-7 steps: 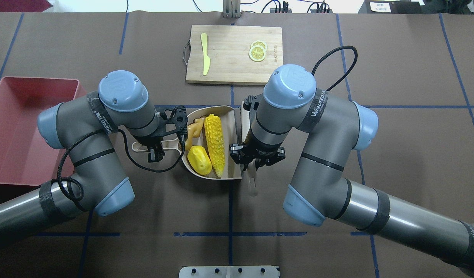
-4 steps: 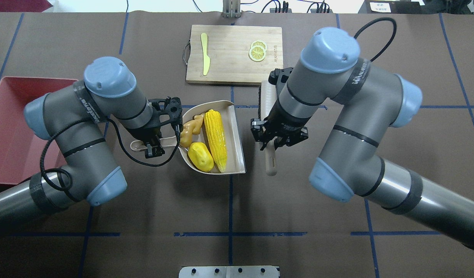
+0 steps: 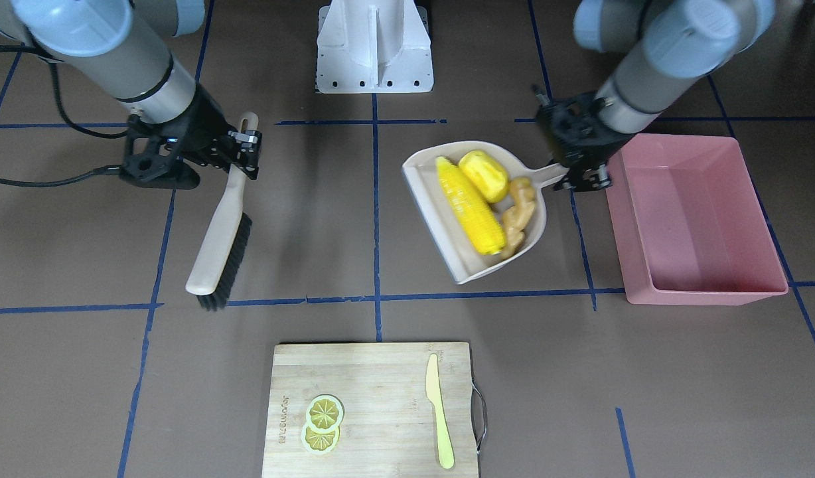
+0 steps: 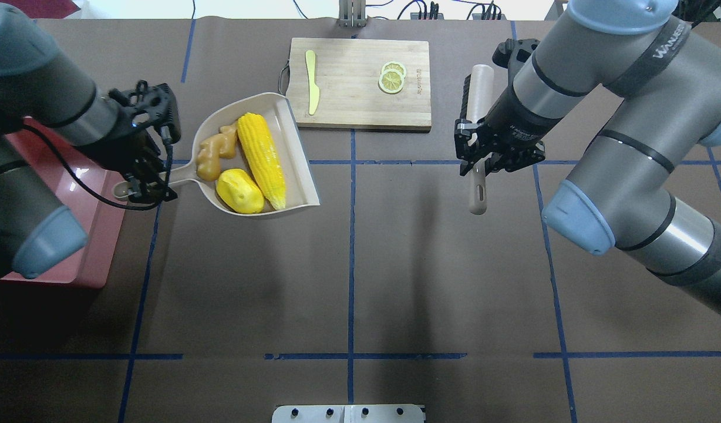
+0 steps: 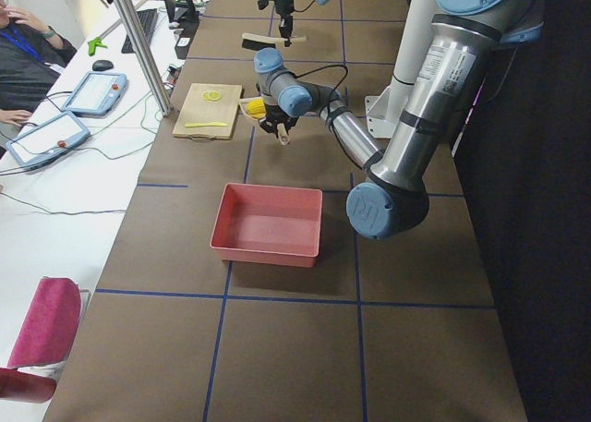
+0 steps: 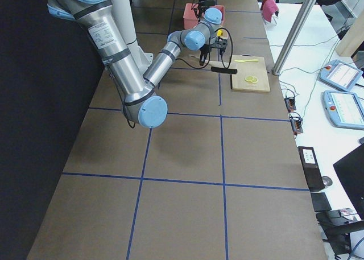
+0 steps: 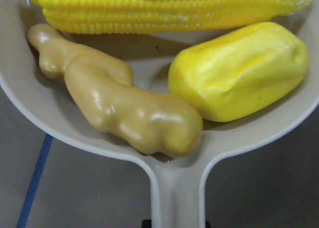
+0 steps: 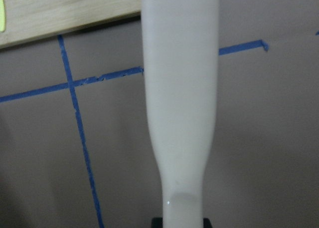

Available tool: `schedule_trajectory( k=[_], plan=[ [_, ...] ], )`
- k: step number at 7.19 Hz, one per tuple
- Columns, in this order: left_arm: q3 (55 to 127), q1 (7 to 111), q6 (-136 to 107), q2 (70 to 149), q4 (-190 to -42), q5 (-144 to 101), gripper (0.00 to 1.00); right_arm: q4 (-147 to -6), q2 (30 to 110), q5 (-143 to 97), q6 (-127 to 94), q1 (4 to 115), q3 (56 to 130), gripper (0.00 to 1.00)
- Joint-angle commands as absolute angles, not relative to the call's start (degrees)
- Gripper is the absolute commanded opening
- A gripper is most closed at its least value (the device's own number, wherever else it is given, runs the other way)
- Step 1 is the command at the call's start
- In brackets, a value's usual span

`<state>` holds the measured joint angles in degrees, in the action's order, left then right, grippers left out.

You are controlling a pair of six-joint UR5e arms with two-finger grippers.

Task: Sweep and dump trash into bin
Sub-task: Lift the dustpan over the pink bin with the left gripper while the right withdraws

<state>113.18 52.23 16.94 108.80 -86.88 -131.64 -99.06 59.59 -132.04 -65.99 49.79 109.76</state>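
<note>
The bin [image 3: 706, 297] stands on the desk [image 4: 349, 282] at the far left of the overhead view. The left arm covers much of it there. In the front view its inside shows bare pink.

Just beside the bin, the left fingers [image 4: 151, 192] are closed on the handle of the dustpan [image 4: 295, 170]. The pan's open mouth points away from the bin, toward the middle of the desk. The shadow under the pan suggests it is held clear of the desk. It is next to the bin, not over it.

All the trash lies in the pan:
- The corn [image 4: 260, 158] lies crosswise, nearest the open mouth.
- The lump [image 4: 240, 191] is beside the corn at the end nearer the robot. In the left wrist view it lies against the ginger.
- The ginger [image 4: 214, 154] sits at the back of the pan, close to the handle.

Further right, at the far edge of the desk, lies the board [image 4: 349, 100]. The knife [image 4: 312, 88] is on its left part. The lemon slices [image 4: 391, 79] overlap each other on its right part.

Right of the board, the right fingers [image 4: 464, 167] are clamped on the handle of the brush [image 3: 222, 232]. The free end of the handle points toward the robot and the bristle end points away from it. The brush is well apart from the pan. It too seems to be off the desk, though that is hard to tell for sure.
</note>
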Motion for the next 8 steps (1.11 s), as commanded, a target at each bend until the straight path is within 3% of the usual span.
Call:
schedule_trajectory(
  k=[1, 4, 8],
  plan=[
    [120.39, 61.92, 17.40, 99.63, -83.76, -137.95, 0.00, -104.38, 60.11, -132.54, -59.55, 54.65, 110.82, 0.00],
    [121.73, 75.63, 28.25, 85.65, -84.02, -140.87, 0.00, -109.16, 71.33, -132.45, -42.75, 59.14, 116.53, 0.00],
    [120.94, 83.23, 32.25, 76.92, -83.76, -141.34, 0.00, -108.19, 80.92, -131.66, -38.34, 59.24, 120.15, 0.00]
  ],
)
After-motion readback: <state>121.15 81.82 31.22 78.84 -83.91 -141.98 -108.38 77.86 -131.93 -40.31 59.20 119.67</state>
